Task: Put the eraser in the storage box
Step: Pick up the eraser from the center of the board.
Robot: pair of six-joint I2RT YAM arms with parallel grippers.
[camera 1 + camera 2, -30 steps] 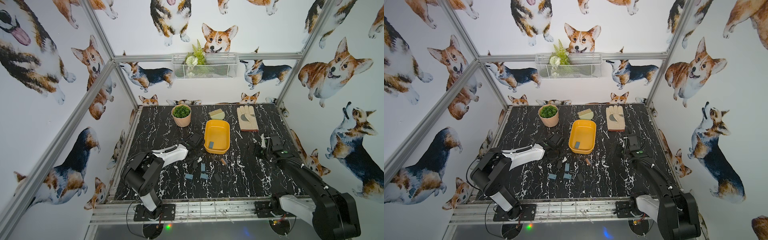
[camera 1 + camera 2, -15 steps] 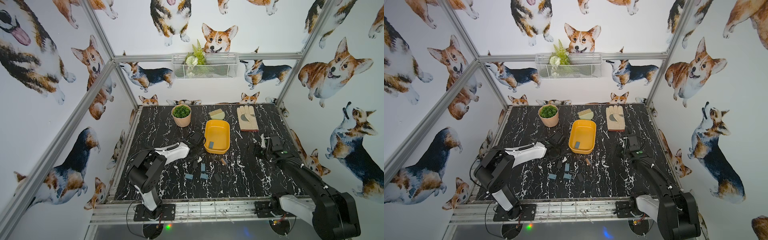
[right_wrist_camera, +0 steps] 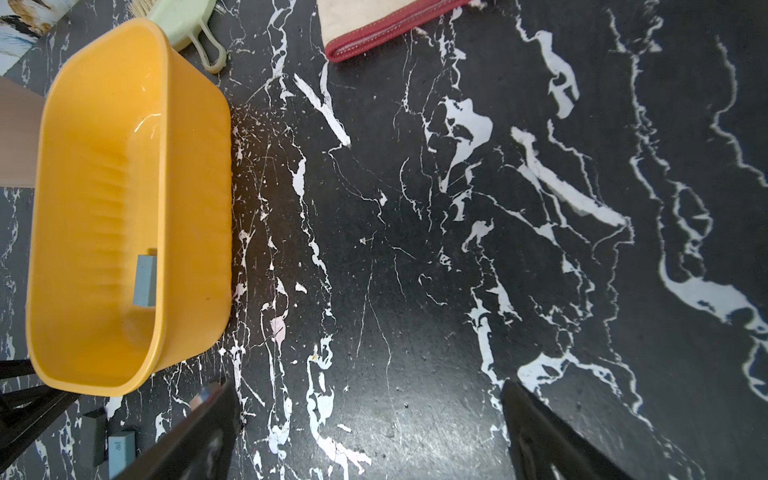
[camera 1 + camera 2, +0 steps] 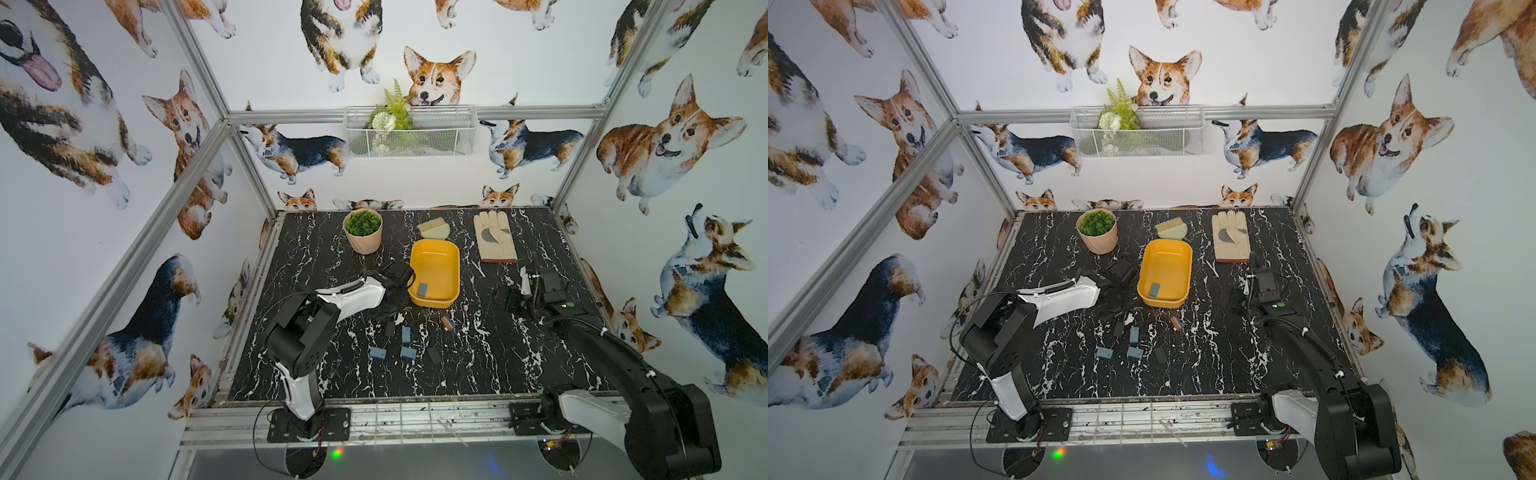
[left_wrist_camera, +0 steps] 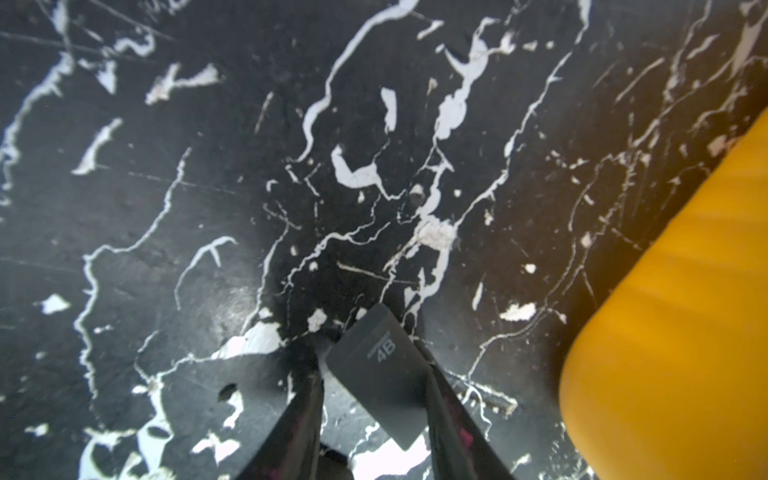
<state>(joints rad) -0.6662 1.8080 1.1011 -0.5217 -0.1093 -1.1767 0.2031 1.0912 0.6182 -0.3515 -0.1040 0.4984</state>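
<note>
While left claw [image 5: 365, 353] is closing around dark 4B eraser [image 5: 380, 376] near storage box [image 5: 665, 332], right claw [image 3: 363, 386] hangs, fingers wide apart.

The left arm [image 4: 299, 332] has bulky black joints, glossy white shells [image 4: 357, 295] on its links and a thin black cable [image 4: 289, 296] looping off it. The right arm [image 4: 602, 353] is mostly black, with a ribbed black hose [image 4: 577, 319] cinched on by white zip ties [image 4: 603, 331], a white cover [image 4: 590, 415] and a small green light [image 4: 567, 305]. Each is bolted to a black plate [image 4: 332, 424] with screws. The left claw [image 5: 365, 357] and right claw [image 3: 368, 390] have plain black tapering fingers [image 3: 199, 428].
</note>
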